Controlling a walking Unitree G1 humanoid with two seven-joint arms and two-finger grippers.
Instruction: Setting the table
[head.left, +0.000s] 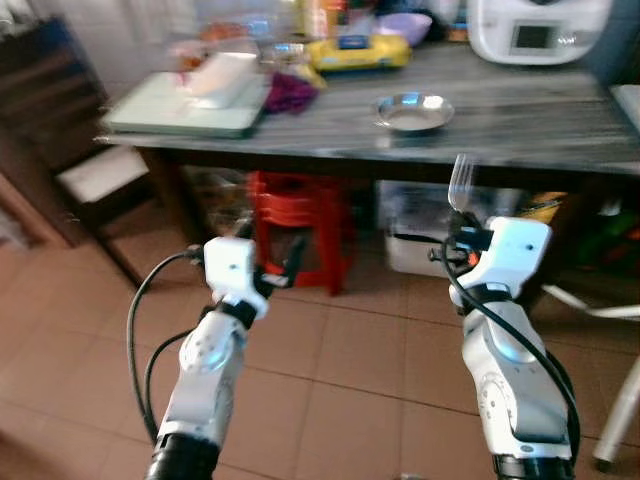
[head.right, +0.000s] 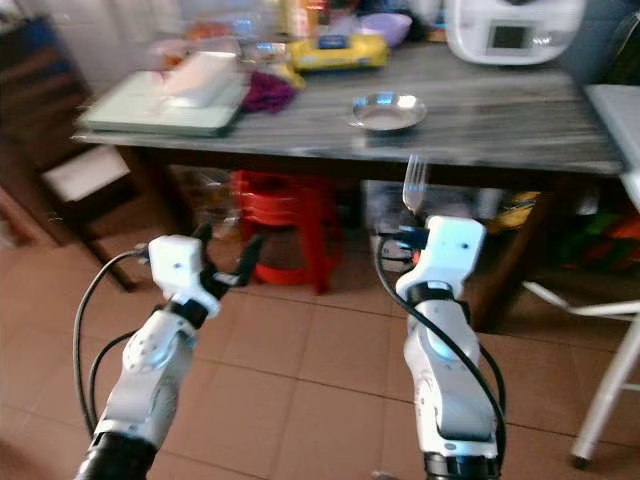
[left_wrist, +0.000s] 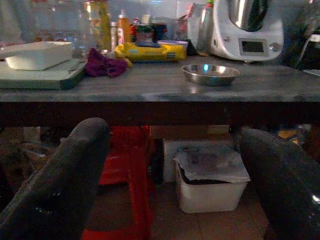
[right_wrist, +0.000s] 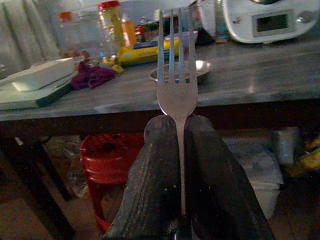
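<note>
The right gripper (right_wrist: 181, 165) has its jaws clamped on the handle of a fork (right_wrist: 176, 75), which lies about level with its tines pointing forward, held in the air in front of the edge of the grey surface (head.left: 520, 120) and below its top. The left gripper (head.left: 272, 262) hangs at about the same height with its jaws apart and nothing between them. On the surface sit a small metal bowl (head.left: 413, 111), a white dish (left_wrist: 37, 54) on a green board (left_wrist: 42, 80), a purple cloth (left_wrist: 104, 66) and a white appliance (head.left: 535, 28); under it stand a red stool (head.left: 300, 225) and a white bin (left_wrist: 212, 182).
</note>
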